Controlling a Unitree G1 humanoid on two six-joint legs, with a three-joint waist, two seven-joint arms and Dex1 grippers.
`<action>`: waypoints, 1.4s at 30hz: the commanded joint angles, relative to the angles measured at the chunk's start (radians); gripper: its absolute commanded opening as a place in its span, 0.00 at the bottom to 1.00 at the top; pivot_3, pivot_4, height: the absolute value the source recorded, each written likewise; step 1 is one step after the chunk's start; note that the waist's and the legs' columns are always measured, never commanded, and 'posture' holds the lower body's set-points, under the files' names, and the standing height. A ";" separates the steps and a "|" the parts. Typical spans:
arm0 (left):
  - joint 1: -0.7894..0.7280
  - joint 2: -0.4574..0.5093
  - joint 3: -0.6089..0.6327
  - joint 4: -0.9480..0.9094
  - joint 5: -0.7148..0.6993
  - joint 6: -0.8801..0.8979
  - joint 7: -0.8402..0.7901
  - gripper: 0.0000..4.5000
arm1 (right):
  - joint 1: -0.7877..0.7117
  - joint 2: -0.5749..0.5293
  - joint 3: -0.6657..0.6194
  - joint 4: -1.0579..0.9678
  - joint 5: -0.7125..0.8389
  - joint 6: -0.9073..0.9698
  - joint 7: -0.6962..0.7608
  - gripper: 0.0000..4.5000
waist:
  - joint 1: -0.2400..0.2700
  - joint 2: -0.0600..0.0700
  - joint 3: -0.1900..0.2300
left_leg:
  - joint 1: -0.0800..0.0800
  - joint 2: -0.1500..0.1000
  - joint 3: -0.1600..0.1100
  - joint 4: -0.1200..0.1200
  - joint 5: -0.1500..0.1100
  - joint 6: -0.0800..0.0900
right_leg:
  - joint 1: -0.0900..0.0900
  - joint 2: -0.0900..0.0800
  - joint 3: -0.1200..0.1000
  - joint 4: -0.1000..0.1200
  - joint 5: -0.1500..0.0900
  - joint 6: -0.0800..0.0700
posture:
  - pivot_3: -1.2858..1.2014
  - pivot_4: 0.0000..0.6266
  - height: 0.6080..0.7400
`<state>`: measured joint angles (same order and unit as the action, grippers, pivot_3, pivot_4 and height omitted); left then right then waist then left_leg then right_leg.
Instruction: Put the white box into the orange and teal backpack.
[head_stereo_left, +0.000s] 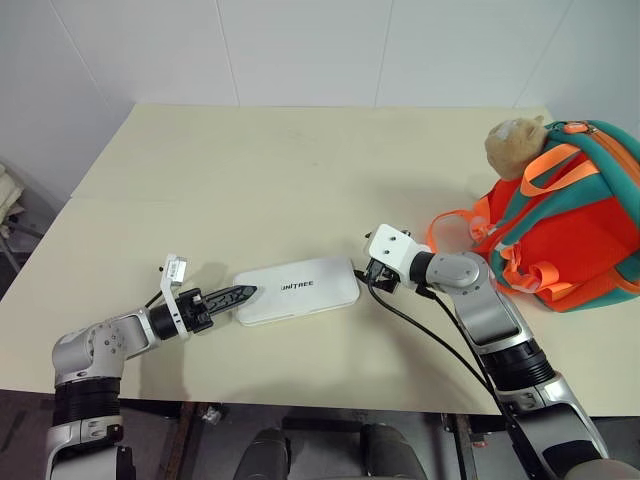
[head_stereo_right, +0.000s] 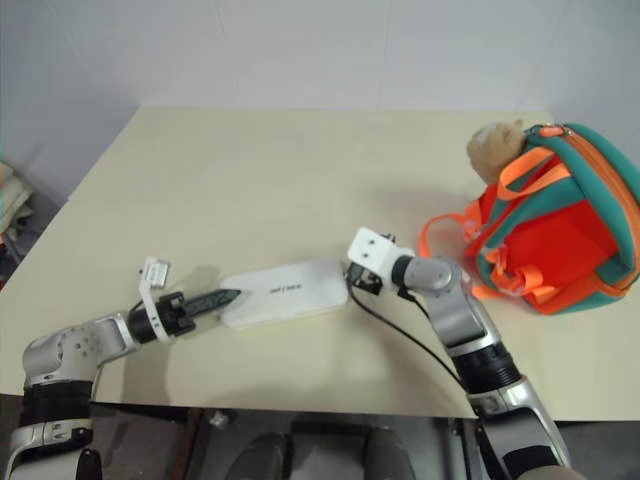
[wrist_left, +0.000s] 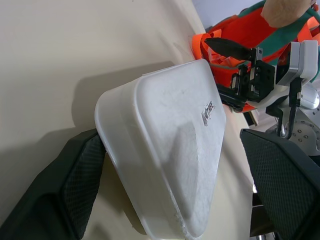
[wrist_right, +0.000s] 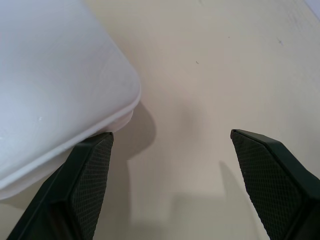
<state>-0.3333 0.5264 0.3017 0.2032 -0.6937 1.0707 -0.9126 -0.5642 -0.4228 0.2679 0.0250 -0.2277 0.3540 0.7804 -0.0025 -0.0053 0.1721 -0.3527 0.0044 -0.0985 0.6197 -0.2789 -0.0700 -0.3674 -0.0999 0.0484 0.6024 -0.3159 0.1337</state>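
Both hands, left (head_stereo_left: 243, 293) and right (head_stereo_left: 366, 276), gape wide at opposite ends of the box (head_stereo_left: 297, 289). Next: squeeze, lift toward the backpack (head_stereo_left: 560, 225).

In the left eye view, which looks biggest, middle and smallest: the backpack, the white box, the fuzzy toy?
1. The orange and teal backpack.
2. The white box.
3. The tan plush toy.

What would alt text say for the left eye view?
A white box lies flat on a beige table between two open robot grippers, the left gripper and the right gripper. An orange and teal backpack sits to the right.
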 joint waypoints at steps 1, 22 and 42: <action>-0.006 -0.051 -0.120 0.023 0.028 0.033 0.024 0.99 | -0.032 0.049 0.079 -0.031 0.015 -0.047 0.029 1.00 | 0.001 0.000 0.000 | 0.000 0.000 0.000 0.000 0.000 0.000 | 0.000 0.000 0.000 0.000 0.000 0.000 | 0.52 0.24 1.00; -0.106 -0.120 -0.054 0.129 -0.019 0.112 0.039 0.99 | -0.034 0.056 0.080 0.000 -0.026 -0.072 0.030 1.00 | -0.001 -0.002 0.000 | -0.001 0.000 -0.002 -0.008 0.009 -0.004 | 0.000 0.000 -0.002 -0.011 0.011 -0.002 | 0.52 0.24 1.00; -0.127 0.098 -0.106 0.275 0.074 0.063 -0.087 0.99 | -0.039 0.055 0.078 0.008 -0.021 -0.078 0.031 1.00 | -0.026 -0.004 0.001 | -0.003 0.000 -0.002 -0.018 0.011 -0.006 | -0.008 0.001 -0.002 -0.011 0.013 0.002 | 0.52 0.24 1.00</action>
<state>-0.4907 0.6129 0.2319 0.4249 -0.6637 1.1224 -1.0183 -0.5863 -0.3652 0.3454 0.0580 -0.2634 0.2896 0.8052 -0.0288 -0.0092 0.1727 -0.3557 0.0041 -0.1009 0.6002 -0.2681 -0.0755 -0.3763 -0.0994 0.0461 0.5916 -0.3021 0.1372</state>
